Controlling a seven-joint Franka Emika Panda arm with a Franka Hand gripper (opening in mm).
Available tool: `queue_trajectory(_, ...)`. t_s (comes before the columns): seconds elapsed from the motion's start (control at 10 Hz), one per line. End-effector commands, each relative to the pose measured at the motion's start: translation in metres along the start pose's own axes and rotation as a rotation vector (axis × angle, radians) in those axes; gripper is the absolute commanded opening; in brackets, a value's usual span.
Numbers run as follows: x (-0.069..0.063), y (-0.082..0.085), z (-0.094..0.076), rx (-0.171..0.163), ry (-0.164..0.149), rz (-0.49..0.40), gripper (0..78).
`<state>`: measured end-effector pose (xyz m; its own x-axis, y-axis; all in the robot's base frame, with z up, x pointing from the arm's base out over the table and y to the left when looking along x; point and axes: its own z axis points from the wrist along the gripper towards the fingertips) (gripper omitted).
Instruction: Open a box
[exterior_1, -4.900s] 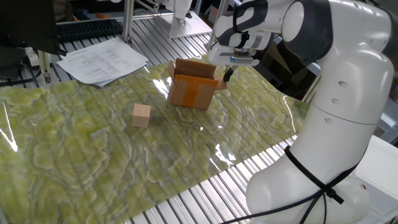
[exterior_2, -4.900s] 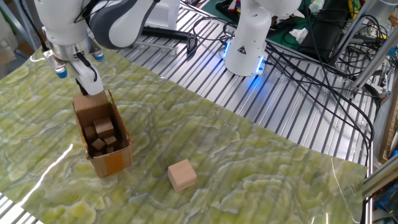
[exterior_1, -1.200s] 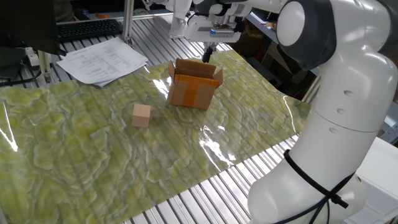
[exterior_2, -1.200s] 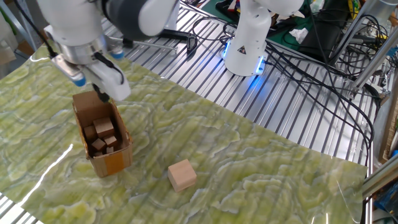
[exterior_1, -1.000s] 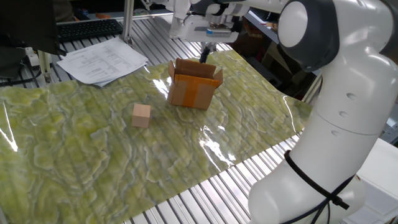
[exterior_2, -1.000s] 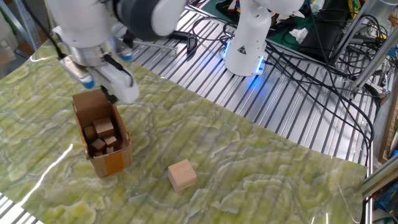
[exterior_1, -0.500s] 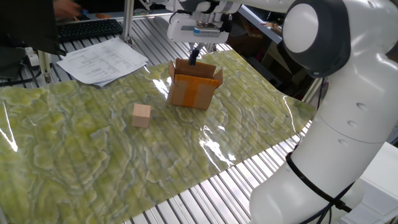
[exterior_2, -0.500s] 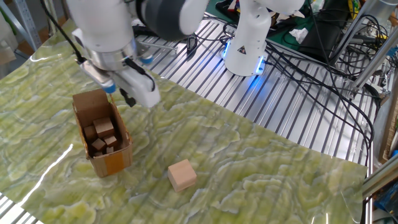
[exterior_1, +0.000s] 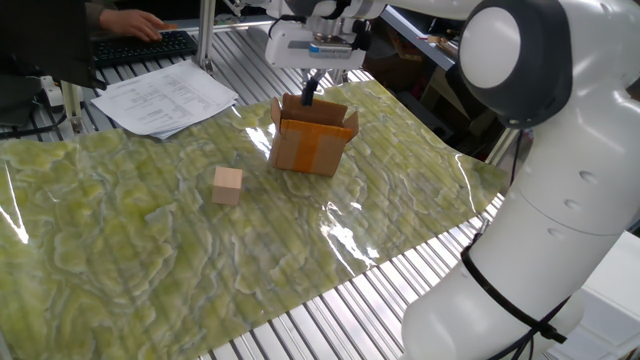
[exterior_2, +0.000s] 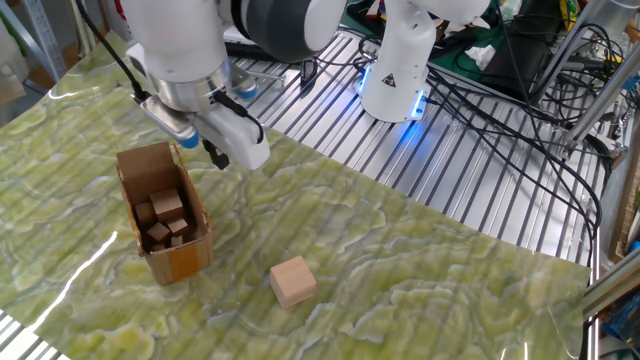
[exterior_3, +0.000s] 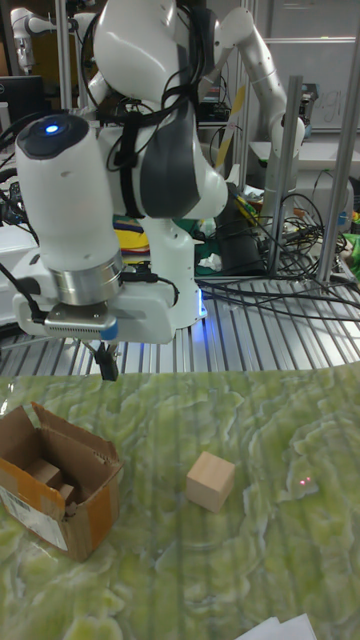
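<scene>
The box (exterior_1: 312, 138) is a small brown carton with orange tape, standing on the green mat with its top flaps up. In the other fixed view the box (exterior_2: 165, 215) is open at the top and holds several small wooden blocks. My gripper (exterior_1: 310, 92) hangs high in front of the box's rear flap, fingers together with nothing between them. It shows beside the box, clear of it, in the other fixed view as the gripper (exterior_2: 215, 154), and in the tall view the gripper (exterior_3: 105, 364) sits above and right of the box (exterior_3: 60, 480).
A plain wooden cube (exterior_1: 228, 185) lies on the mat (exterior_1: 150, 260) left of the box, also seen as the cube (exterior_2: 293, 281). Papers (exterior_1: 165, 97) and a keyboard (exterior_1: 145, 45) with a person's hand (exterior_1: 128, 22) on it lie at the back. A second robot base (exterior_2: 400, 60) stands behind.
My gripper has risen and moved left from the box's right side, still shut. A person's hand has come onto the keyboard. The box and cube stayed put.
</scene>
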<state>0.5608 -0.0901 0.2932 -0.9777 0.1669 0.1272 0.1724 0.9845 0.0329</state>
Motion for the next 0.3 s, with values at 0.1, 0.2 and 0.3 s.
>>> queue_trajectory(0.1,0.0022,0.0027,-0.003,0.017,-0.007,-0.025,0.0)
queue_trajectory(0.2,0.0026,0.0035,-0.003,0.018,-0.008,-0.036,0.0)
queue_trajectory(0.3,0.0029,0.0042,-0.0027,0.019,-0.007,-0.034,0.0)
